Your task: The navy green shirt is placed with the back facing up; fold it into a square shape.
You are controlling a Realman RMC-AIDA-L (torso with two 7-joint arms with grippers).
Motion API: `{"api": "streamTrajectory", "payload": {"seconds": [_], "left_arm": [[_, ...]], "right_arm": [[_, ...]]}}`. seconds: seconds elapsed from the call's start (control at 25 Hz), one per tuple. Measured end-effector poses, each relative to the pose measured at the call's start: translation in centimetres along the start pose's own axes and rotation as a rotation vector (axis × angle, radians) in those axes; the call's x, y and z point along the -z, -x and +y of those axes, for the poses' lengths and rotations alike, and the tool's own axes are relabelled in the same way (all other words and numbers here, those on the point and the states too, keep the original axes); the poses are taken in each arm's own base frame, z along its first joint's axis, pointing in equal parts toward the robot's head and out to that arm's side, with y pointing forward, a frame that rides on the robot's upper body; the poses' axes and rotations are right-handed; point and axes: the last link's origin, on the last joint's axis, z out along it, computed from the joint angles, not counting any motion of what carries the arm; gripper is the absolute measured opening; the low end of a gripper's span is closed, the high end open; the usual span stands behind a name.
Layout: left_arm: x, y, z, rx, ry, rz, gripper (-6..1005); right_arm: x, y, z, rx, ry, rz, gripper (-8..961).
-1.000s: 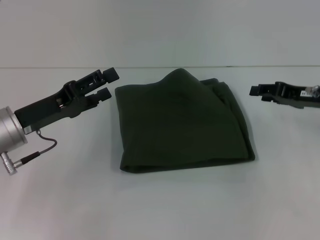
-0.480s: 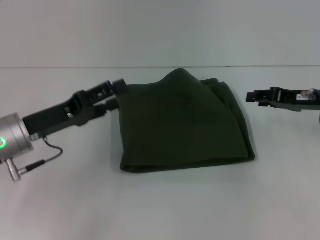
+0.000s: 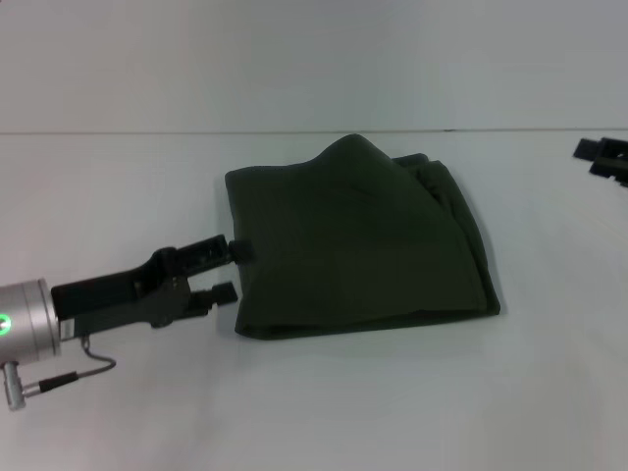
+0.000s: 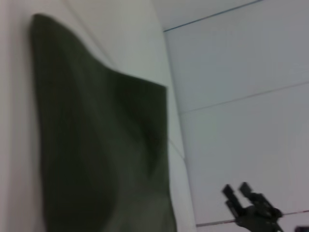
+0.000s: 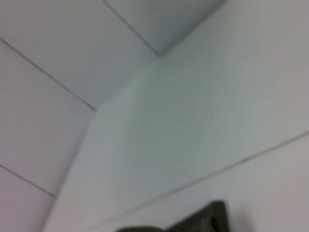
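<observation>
On the left of the head view, the left gripper (image 3: 230, 272), a black two-fingered claw on a silver-cuffed arm, is seen low over the white table (image 3: 324, 402), its fingers parted and level with the left edge of the navy green shirt (image 3: 358, 240), a large dark olive soft fabric garment. The upper fingertip touches or overlaps that edge; the lower one lies just beside the near-left corner. Nothing is gripped.

The shirt lies in the middle of the table, already folded into a roughly square bundle, plain side up. Its near and left edges look straight, but the far edge rises in a hump and the right side slants, with loose layers bunched near the far-right corner. The task is judged nearly done, with only tidying left.

If the left edge is to be squared, the parted fingers should be slid in flat along the table so that all layers are caught together, not the top one alone; a short, level pull or press is advised, so the stacked folds are not dragged apart.

At the far right edge, the right gripper (image 3: 602, 158) is held well apart from the shirt, seemingly idle; it is partly open
</observation>
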Motion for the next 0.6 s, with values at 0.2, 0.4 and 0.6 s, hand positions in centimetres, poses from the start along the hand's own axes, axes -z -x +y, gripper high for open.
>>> {"api": "streamTrajectory", "payload": {"seconds": [0.2, 0.4, 0.6], "left_arm": [[-0.2, 0.8, -1.0, 0.095, -0.031, 0.005, 932], [-0.7, 1.2, -2.0, 0.151, -0.062, 0.034, 930], [-0.5, 1.5, -3.1, 0.175, -0.105, 0.055, 931]], "right_arm": [[1.1, 0.1, -0.4, -0.017, 0.027, -0.042, 493], [1.1, -0.2, -0.4, -0.013, 0.029, -0.028, 493], [1.2, -0.6, -0.6, -0.019, 0.028, -0.020, 493]]}}
